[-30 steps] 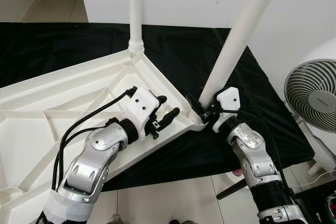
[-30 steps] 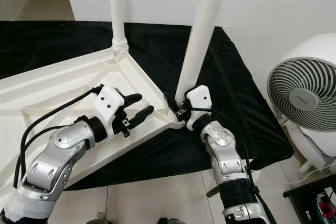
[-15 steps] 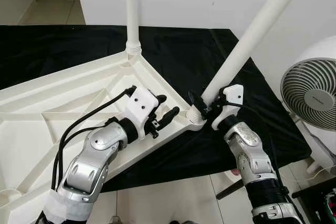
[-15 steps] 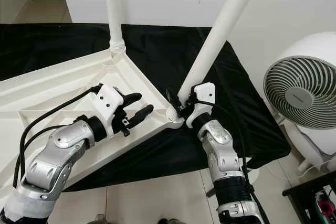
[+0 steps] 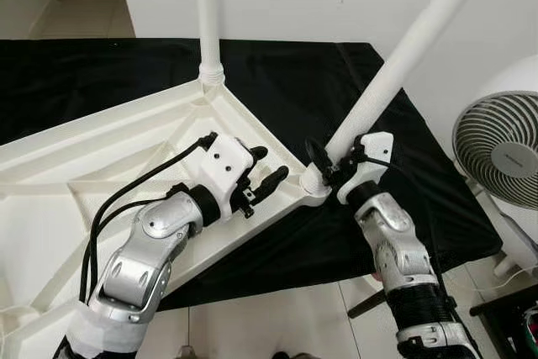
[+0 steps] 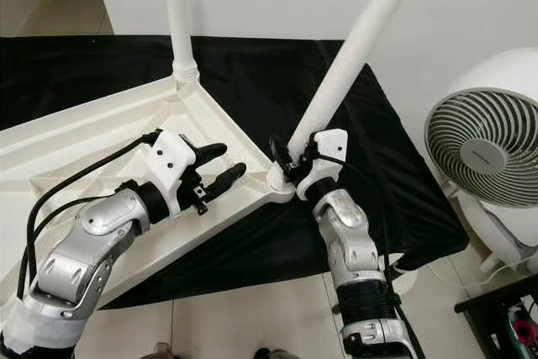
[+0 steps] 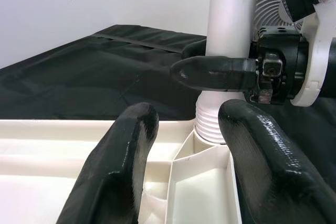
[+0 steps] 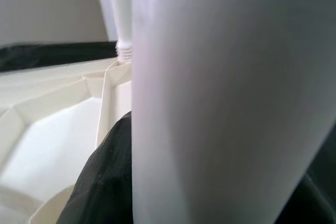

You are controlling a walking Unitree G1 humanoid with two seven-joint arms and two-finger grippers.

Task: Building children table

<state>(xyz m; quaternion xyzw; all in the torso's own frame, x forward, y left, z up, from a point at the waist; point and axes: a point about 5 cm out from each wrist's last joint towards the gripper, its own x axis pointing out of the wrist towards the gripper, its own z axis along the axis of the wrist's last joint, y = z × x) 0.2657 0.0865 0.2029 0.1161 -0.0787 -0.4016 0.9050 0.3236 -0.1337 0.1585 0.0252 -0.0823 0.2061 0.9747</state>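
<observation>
An upturned white table top [image 5: 101, 140] lies on a black cloth [image 5: 294, 81]. One white leg [image 5: 208, 14] stands upright in the far corner. A second white leg [image 5: 403, 48] leans to the right, its threaded end [image 7: 212, 124] at the near right corner socket. My right gripper [image 5: 329, 161] is shut on this leg just above the threads, one finger [image 7: 210, 73] crossing its front. My left gripper [image 5: 271, 167] hovers open over the table's rim just left of that corner, holding nothing. In the right wrist view the leaning leg [image 8: 220, 98] sits right against the camera.
A white fan [image 5: 500, 153] stands on the floor to the right, close to the cloth's edge. A white wall rises behind the cloth. Tiled floor [image 5: 277, 317] lies in front of the near edge.
The leg in my right gripper has tilted further to the right, and the right wrist has shifted a little with it. The left gripper has stayed put and open.
</observation>
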